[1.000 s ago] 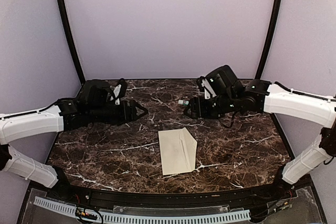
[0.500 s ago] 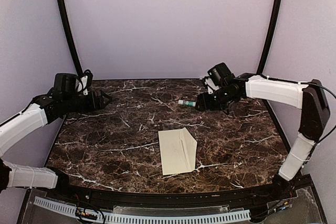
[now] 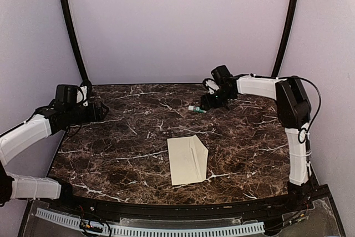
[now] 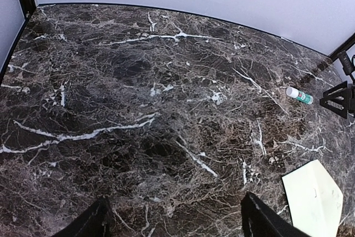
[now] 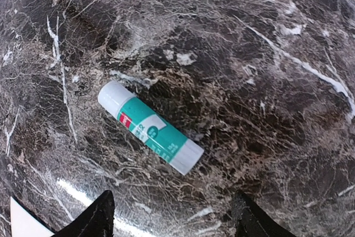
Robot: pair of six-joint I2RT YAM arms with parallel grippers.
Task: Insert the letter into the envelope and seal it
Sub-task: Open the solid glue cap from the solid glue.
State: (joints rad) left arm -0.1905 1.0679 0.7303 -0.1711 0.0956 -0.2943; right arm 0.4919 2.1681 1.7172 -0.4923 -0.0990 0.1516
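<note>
The envelope (image 3: 186, 160) lies flat at the table's middle, a long cream rectangle with its triangular flap along the right side. One corner of it shows in the left wrist view (image 4: 316, 199). No separate letter sheet is in view. My left gripper (image 3: 103, 112) is open and empty at the back left; in its wrist view (image 4: 175, 223) only marble lies between the fingers. My right gripper (image 3: 206, 104) is open at the back, just right of a teal and white glue stick (image 3: 196, 109). In the right wrist view the glue stick (image 5: 150, 127) lies just ahead of the open gripper (image 5: 173, 220), not touched.
The dark marble table (image 3: 122, 159) ends at black frame posts (image 3: 71, 31) and lilac walls at the back and sides. The glue stick also shows in the left wrist view (image 4: 299, 96), with my right gripper (image 4: 339, 99) beside it.
My left arm has drawn back from the middle to the back left. My right arm has come down toward the table, its gripper staying by the glue stick. The envelope has not moved.
</note>
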